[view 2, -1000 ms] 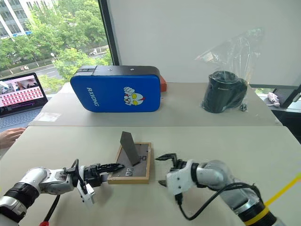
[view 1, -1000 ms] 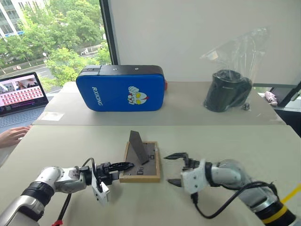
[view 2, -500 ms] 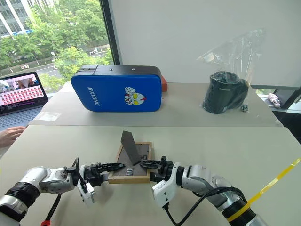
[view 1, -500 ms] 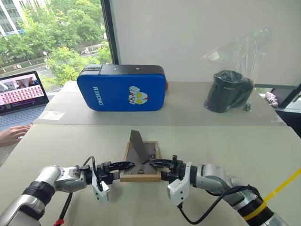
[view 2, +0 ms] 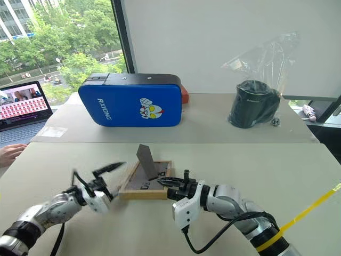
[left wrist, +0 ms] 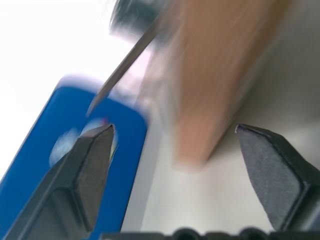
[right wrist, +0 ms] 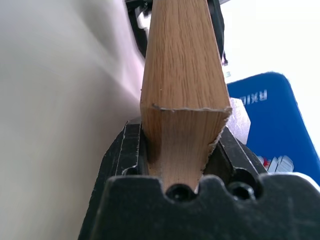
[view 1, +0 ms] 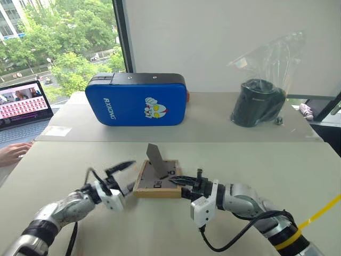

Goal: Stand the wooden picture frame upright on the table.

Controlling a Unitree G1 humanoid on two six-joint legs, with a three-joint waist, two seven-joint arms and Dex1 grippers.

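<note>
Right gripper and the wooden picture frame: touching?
Touching. In the right wrist view the right gripper has its fingers clamped against both sides of the wooden picture frame.

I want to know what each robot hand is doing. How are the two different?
The right gripper is shut on the wooden picture frame, pinching its right edge; the left gripper is open, holding nothing. The right gripper touches the frame; the left sits just beside it. Both have two black fingers and hover low over the table.
</note>
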